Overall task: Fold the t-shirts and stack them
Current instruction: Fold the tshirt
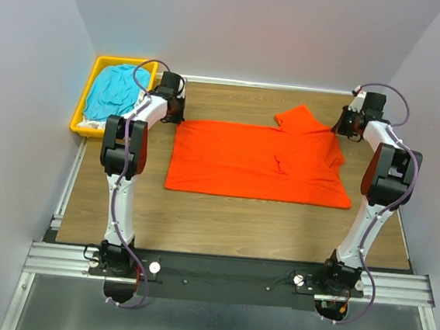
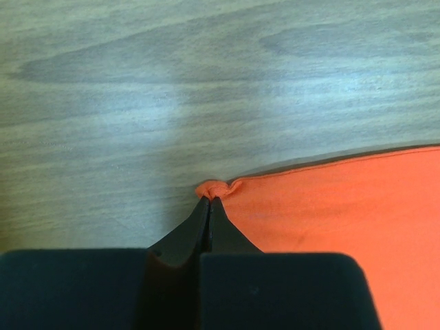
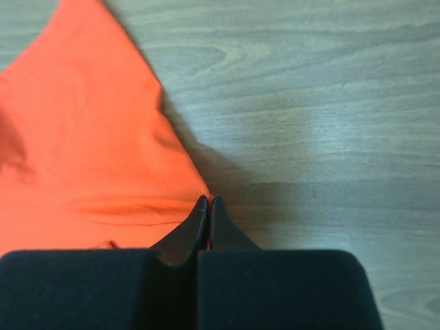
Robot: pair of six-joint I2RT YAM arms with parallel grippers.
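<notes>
As the orange t-shirt (image 1: 243,163) is lying flat, the left gripper (image 2: 210,200) is pinching one corner. The right gripper (image 3: 208,200) is pinching another.

The t-shirt (image 1: 259,161) is orange-red, the table (image 1: 222,220) brown wood-grain, another shirt (image 1: 114,92) teal-blue, its bin (image 1: 82,103) yellow.

L gripper (image 2: 210,201) pinching shirt (image 2: 344,220) corner.
Jaws closed on a small bunched nub of orange cloth just below frame ctr; rest of shirt lies flat toward 4 o'clock, hem edge running to 3. Wood table (image 2: 206,82) from 9 thru 2.
</notes>
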